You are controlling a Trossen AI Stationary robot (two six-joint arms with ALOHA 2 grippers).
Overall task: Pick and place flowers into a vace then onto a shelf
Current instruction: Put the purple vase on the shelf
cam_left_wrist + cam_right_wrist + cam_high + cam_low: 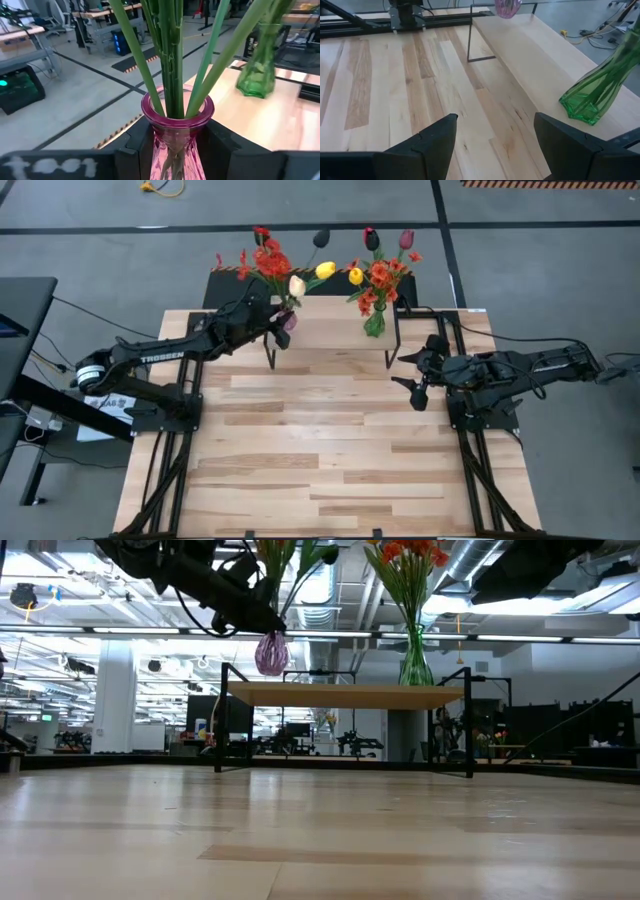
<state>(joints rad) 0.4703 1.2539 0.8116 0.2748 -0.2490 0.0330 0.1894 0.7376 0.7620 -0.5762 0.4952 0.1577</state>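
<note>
Above shelf (345, 695), pink vase (177, 131) of flowers (268, 260) in left gripper (175, 150).

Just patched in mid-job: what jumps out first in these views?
The left tool is shut on the pink vase of flowers, held in the air above the shelf's left end. A green vase with flowers stands at the shelf's right end; the right tool hangs open beside it.

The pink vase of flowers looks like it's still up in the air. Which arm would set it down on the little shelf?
The left arm, most likely. Its gripper is shut on the pink vase, held just above the shelf. The right gripper is open, empty, and off beside the green vase.
</note>
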